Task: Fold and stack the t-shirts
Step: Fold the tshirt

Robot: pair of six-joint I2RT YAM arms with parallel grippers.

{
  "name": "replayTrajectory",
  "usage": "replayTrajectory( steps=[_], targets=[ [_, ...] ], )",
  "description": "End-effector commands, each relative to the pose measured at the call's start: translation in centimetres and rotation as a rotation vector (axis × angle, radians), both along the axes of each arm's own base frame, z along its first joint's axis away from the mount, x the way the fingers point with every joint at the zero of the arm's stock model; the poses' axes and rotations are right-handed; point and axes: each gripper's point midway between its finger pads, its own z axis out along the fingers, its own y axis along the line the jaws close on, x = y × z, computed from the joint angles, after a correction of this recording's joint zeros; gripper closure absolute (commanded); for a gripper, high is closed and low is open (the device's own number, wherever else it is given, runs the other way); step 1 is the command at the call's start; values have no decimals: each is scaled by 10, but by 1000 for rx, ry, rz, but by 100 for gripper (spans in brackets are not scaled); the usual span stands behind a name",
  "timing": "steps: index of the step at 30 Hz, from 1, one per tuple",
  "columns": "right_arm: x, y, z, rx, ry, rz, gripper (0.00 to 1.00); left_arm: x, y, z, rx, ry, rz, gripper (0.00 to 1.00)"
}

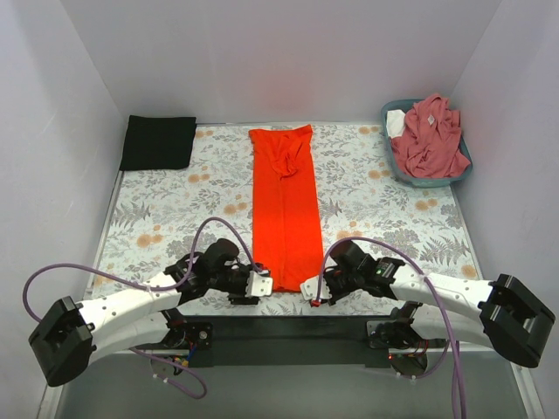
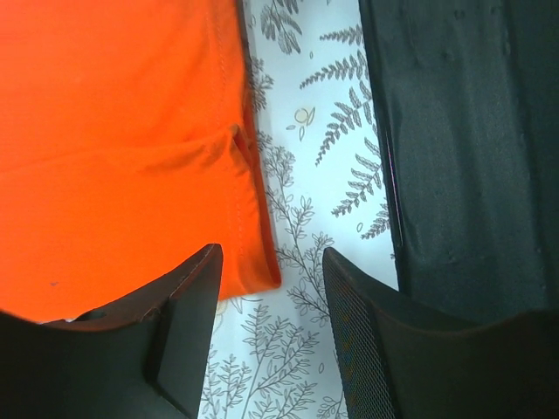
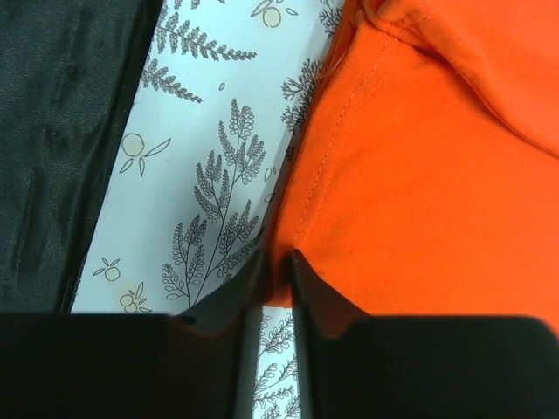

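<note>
A bright orange-red t-shirt [image 1: 284, 205] lies folded into a long narrow strip down the middle of the table. My left gripper [image 1: 259, 285] sits at its near left corner. In the left wrist view that corner [image 2: 249, 262] lies between the open jaws, close to one finger [image 2: 188, 323]. My right gripper [image 1: 307, 288] is at the near right corner. In the right wrist view its fingertips [image 3: 299, 271] are closing on the orange hem [image 3: 288, 240]. A black folded t-shirt [image 1: 158, 141] rests at the back left. A dusty-pink t-shirt [image 1: 430, 135] is heaped in the basket.
The blue-grey plastic basket [image 1: 456, 177] stands at the back right corner. A floral covering [image 1: 175, 209] is spread over the table. A black board [image 1: 288, 336] runs along the near edge between the arm bases, just on the near side of both grippers. White walls close in three sides.
</note>
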Motion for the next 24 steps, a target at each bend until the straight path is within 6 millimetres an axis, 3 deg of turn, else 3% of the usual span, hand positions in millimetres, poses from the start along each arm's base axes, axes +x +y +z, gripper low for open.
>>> replayTrajectory(
  steps=[1, 4, 11, 16, 22, 24],
  targets=[
    [-3, -8, -11, -39, -1, 5, 79, 1, -12, 26, -59, -40, -48, 51],
    [-2, -9, -12, -47, -1, 2, 83, 1, -11, 23, -50, -40, -49, 51],
    [-2, -11, -15, -62, 3, -7, 89, 8, -6, -9, 9, -50, -25, 52],
    [-1, -13, -18, -79, 7, -16, 99, 15, 3, -34, 79, -80, -16, 52],
    [0, -14, -20, -92, 19, -30, 99, 14, 16, -57, 160, -44, 17, 60],
    [0, -14, -20, -95, 21, -38, 99, 11, 19, -61, 178, -27, 18, 68]
  ],
)
